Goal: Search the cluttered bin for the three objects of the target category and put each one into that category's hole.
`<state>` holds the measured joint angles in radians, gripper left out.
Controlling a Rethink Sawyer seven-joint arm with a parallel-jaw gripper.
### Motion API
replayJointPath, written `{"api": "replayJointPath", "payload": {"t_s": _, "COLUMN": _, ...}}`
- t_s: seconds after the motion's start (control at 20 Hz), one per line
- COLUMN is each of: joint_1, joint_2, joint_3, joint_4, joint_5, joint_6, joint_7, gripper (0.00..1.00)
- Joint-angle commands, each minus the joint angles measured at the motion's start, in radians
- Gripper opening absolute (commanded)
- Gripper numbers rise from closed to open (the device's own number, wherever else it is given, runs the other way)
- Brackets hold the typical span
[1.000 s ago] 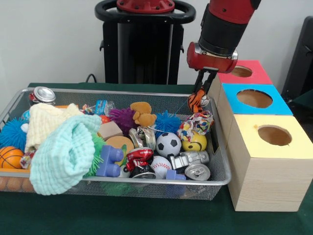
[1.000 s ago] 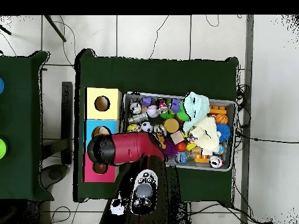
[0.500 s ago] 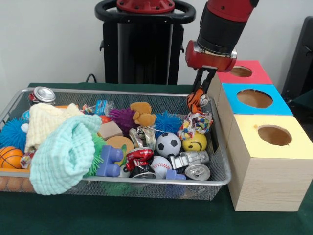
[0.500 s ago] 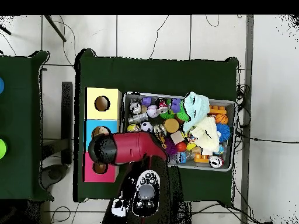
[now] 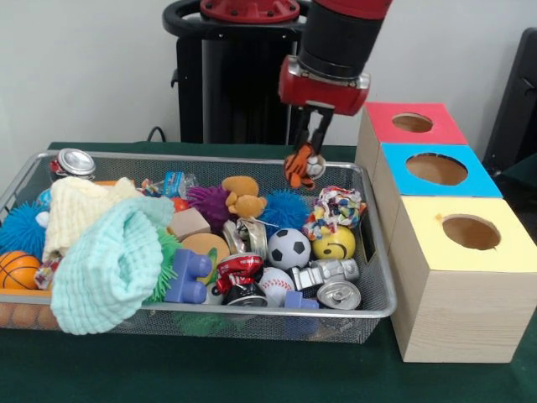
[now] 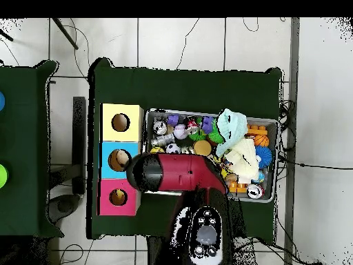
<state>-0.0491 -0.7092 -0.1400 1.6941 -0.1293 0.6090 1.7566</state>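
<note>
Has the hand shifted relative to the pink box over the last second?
Yes. The hand, shut on the orange striped toy, has moved left in the front view, away from the pink box, and now hangs over the bin's far edge.

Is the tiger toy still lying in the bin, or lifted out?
Lifted: the tiger toy hangs from the gripper, shut on it, above the bin contents.
</note>
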Motion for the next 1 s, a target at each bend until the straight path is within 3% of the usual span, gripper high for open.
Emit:
{"api": "replayJointPath", "payload": {"t_s": 0.05, "joint_1": -0.063, "joint_2": -0.087, "joint_3": 0.076, "joint_4": 0.04, "joint_5": -0.018, "joint_6": 0.112, "joint_7": -0.041, "gripper": 0.0}}
{"api": "replayJointPath", "payload": {"t_s": 0.55, "joint_1": -0.044, "joint_2": -0.157, "joint_3": 0.066, "joint_4": 0.034, "joint_5": -0.03, "joint_6": 0.205, "joint_7": -0.028, "gripper": 0.0}}
{"api": "replayJointPath", "payload": {"t_s": 1.0, "joint_1": -0.036, "joint_2": -0.166, "joint_3": 0.069, "joint_4": 0.024, "joint_5": -0.039, "joint_6": 0.229, "joint_7": -0.012, "gripper": 0.0}}
